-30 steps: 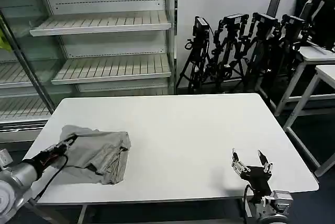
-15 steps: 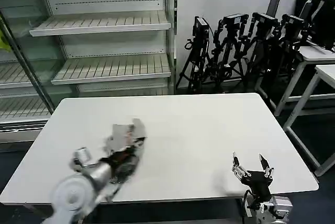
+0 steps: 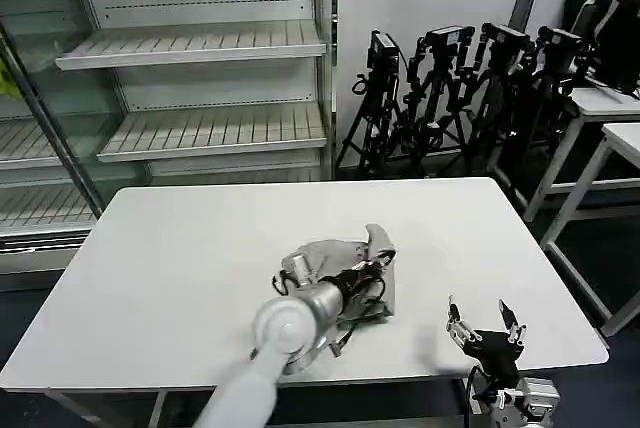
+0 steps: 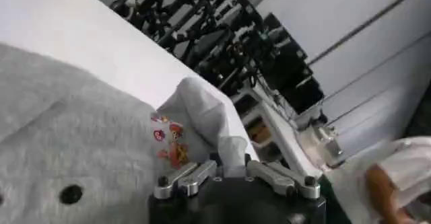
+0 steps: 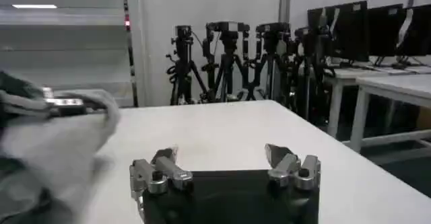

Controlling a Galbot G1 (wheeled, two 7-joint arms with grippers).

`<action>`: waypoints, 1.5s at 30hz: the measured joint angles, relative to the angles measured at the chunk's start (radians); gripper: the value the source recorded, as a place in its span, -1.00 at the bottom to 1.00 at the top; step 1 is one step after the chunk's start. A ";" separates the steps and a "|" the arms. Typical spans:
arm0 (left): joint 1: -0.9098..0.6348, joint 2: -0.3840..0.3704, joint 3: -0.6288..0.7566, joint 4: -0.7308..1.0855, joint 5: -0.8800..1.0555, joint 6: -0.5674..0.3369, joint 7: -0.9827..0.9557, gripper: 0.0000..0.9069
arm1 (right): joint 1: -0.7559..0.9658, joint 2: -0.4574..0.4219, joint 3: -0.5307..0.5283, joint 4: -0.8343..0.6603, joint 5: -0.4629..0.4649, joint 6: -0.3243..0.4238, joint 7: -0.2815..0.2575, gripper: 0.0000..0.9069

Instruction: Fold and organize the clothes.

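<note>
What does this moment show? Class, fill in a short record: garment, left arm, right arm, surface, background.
garment: light grey T-shirt, bunched near the middle of the table, its multicoloured print seen in the left wrist view
left arm: left gripper at the shirt, jaws shut on the cloth
right arm: right gripper parked at the table's near right edge, jaws open, holding nothing
surface: white table
background: shelving and camera tripods behind the table
</note>
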 measured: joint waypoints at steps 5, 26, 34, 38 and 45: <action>-0.037 -0.025 0.042 0.057 0.140 -0.019 0.040 1.00 | 0.002 -0.006 0.003 0.000 -0.002 -0.003 -0.003 1.00; 0.103 0.113 -0.078 -0.201 0.410 -0.103 0.236 1.00 | 0.017 -0.030 -0.001 0.044 -0.046 -0.002 -0.016 1.00; 0.347 0.145 -0.236 -0.335 0.687 -0.237 0.246 1.00 | 0.008 -0.022 -0.008 0.067 -0.096 0.038 -0.014 1.00; 0.466 0.139 -0.296 -0.392 0.842 -0.325 0.246 1.00 | 0.007 -0.013 -0.014 0.079 -0.111 0.058 -0.008 1.00; 0.611 0.122 -0.351 -0.463 1.027 -0.425 0.250 1.00 | -0.009 -0.006 -0.011 0.092 -0.143 0.084 -0.009 1.00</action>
